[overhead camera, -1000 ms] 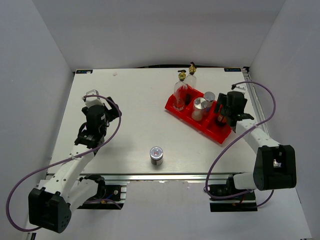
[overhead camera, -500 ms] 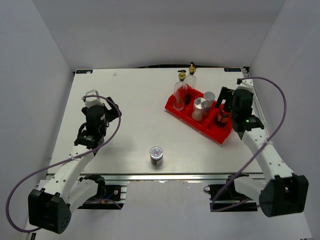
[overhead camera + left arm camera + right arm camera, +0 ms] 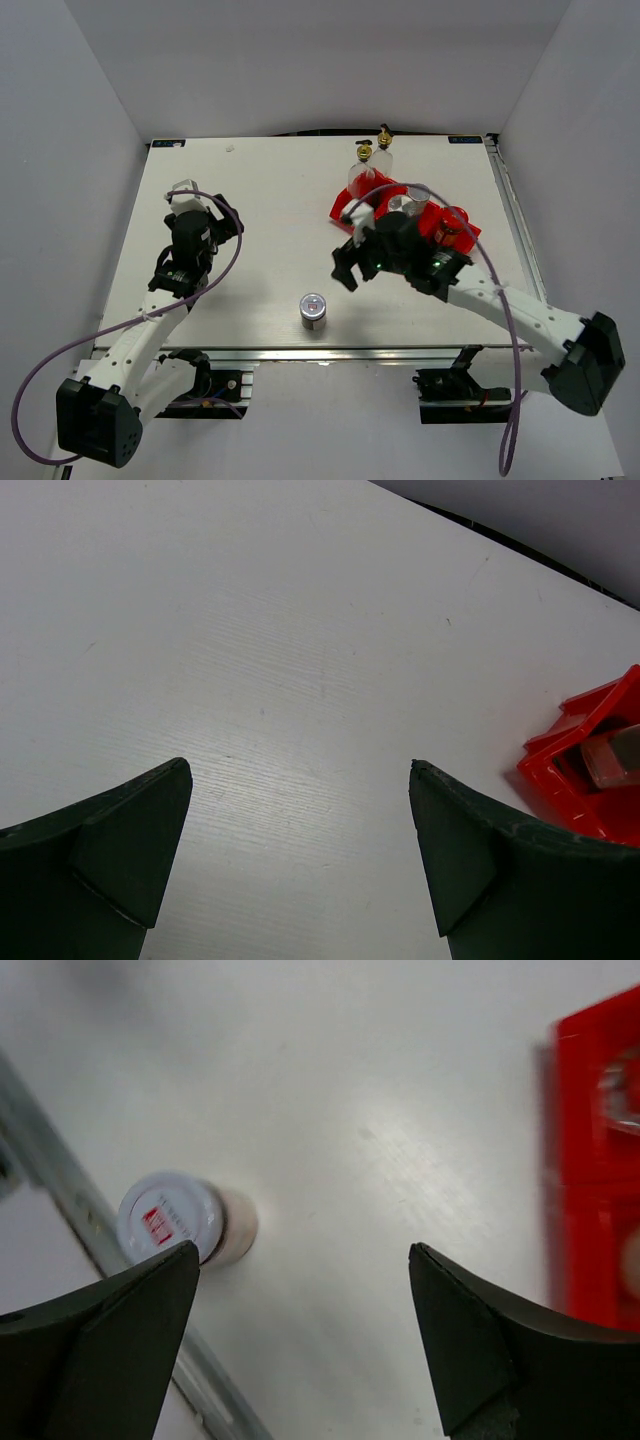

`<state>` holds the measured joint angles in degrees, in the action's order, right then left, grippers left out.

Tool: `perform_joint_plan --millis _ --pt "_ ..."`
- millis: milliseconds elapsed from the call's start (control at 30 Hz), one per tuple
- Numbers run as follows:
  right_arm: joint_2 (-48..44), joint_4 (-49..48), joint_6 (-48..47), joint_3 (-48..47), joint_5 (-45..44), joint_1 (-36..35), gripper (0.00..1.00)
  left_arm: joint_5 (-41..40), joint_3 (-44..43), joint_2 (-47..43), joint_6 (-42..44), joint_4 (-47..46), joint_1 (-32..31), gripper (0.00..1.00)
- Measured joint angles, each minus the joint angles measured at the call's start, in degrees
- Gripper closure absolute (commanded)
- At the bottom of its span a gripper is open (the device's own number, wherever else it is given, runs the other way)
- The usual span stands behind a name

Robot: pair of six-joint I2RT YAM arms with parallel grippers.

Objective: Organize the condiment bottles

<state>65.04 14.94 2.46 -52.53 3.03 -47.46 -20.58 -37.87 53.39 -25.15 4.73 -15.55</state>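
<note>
A small shaker (image 3: pixel 313 310) with a round silver cap and a red mark on it stands alone on the table (image 3: pixel 260 190), near the right pincer (image 3: pixel 346 264), by its left finger. The right arm stretches over the red tray (image 3: pixel 341 212), and its jaws are wide and empty. The left pincer (image 3: pixel 186 192) is also wide and holds nothing.
</note>
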Motion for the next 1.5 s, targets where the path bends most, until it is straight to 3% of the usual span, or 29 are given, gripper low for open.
perform_joint_plan --millis 233,633,800,933,1000,1033,1067,1267,1500 --pt "9.1 4.1 -8.5 0.0 5.4 -10.4 0.11 0.3 0.0 0.0 0.0 0.0 0.0 0.02" --pt "20.2 5.9 -14.1 -3.2 8.0 -14.2 0.11 0.5 0.0 -0.1 0.0 0.0 0.0 0.02" --pt "25.3 2.0 -13.8 -5.6 7.1 -14.9 0.12 0.5 0.0 -0.2 0.0 0.0 0.0 0.02" --pt "26.6 -0.5 -13.4 -6.4 6.9 -15.3 0.32 0.4 0.0 -0.2 0.1 0.1 0.0 0.02" --pt "26.7 -0.9 -13.1 -6.6 5.3 -15.6 0.63 0.4 0.0 -0.2 0.1 0.1 0.0 0.02" --pt "26.6 -1.0 -13.1 -6.6 5.1 -15.6 0.63 0.4 0.0 -0.2 0.1 0.1 0.0 0.02" --pt "26.6 -1.0 -12.9 -6.6 4.4 -15.7 0.72 0.4 0.0 -0.3 0.1 0.2 0.0 0.02" --pt "20.3 -0.7 -10.3 -2.6 -2.5 -15.8 0.79 0.3 0.0 -0.4 0.1 0.3 0.0 0.02" --pt "2.1 2.9 -3.4 3.0 -13.5 -9.8 0.82 0.1 0.0 -0.9 0.1 0.7 0.0 0.02"
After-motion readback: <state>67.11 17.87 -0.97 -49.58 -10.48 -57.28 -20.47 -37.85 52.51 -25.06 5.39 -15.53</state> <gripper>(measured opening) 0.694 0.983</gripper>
